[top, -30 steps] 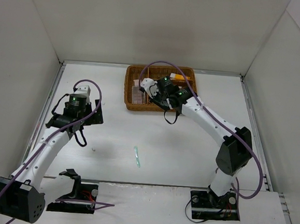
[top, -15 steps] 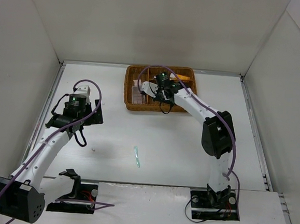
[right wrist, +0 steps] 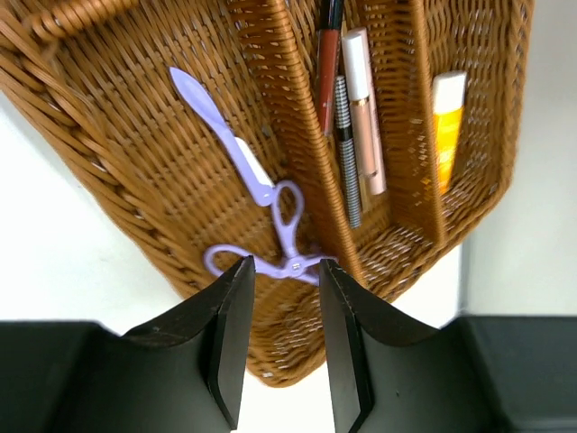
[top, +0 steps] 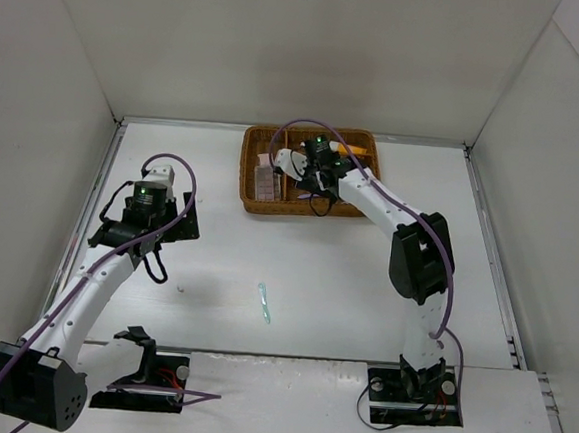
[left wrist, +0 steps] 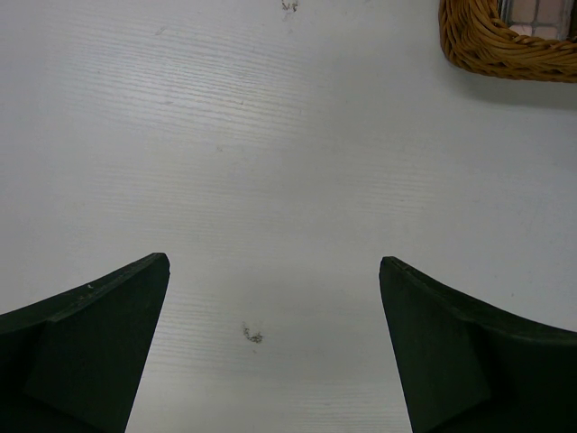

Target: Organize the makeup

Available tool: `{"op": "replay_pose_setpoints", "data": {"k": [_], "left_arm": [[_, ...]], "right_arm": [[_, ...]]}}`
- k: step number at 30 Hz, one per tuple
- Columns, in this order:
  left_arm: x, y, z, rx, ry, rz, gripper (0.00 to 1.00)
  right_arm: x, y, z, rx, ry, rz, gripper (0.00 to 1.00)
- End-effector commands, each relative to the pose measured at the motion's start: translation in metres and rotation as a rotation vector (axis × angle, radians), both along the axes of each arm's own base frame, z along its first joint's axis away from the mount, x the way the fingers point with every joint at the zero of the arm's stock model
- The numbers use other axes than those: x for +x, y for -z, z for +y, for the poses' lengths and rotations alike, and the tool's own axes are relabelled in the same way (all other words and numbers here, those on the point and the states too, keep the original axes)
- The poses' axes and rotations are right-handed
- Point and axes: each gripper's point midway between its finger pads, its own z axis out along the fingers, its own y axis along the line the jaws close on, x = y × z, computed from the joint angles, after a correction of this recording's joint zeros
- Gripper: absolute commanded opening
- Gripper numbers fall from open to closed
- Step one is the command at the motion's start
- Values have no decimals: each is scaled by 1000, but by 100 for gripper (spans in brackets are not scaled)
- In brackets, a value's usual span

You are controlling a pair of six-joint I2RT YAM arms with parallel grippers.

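Left gripper: jaws spread wide and holding nothing, over bare table, well apart from the makeup.
Mint tool: lies alone on the table between the two arms, outside the tray; the one piece I can see not yet put away.
Tray: wicker, split by dividers, at the far side of the table.
Lilac tool: scissor-shaped, flat on the floor of the front right compartment, its finger loops just beyond the right gripper's tips.
Pencils: three thin sticks side by side in the narrow middle compartment.
Orange tube: in the back compartment, against the divider.
Right gripper: above the tray, jaws parted by a narrow gap, nothing between them.
Handling, mint tool: probably light, stiff, smooth plastic; thin enough to slide or flip under a loose pinch.
Where to grip: across its narrow width near the middle, fingers low to the table.
Risk: fingertips scraping the table or nudging it away.
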Motion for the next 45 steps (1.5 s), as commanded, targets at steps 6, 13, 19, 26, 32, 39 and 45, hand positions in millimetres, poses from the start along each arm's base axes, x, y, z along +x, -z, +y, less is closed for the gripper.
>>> {"op": "replay_pose_setpoints", "data": {"k": [6,13,19,26,32,39,45], "left_arm": [[10,-16,2,7,-5,-61,97],[10,-19,9,19,-45,-67,97],[8,-22,13,23,-72,-84,97],[7,-21,14,26,-79,-83,97],[5,-22,16,28,-85,-87,97],[5,-22,15,24,-84,-90,97],[6,-22,14,23,-77,-87,97]], "right_arm": [[-53,-97,17,361,255,-124,33],[-155,-67,77,732,475,196,44],[-211,-23,113,738,596,321,50],[-247,27,147,676,660,430,50],[-261,59,152,617,701,478,48],[-280,86,143,549,727,513,43],[-293,106,136,497,750,539,37]]}}
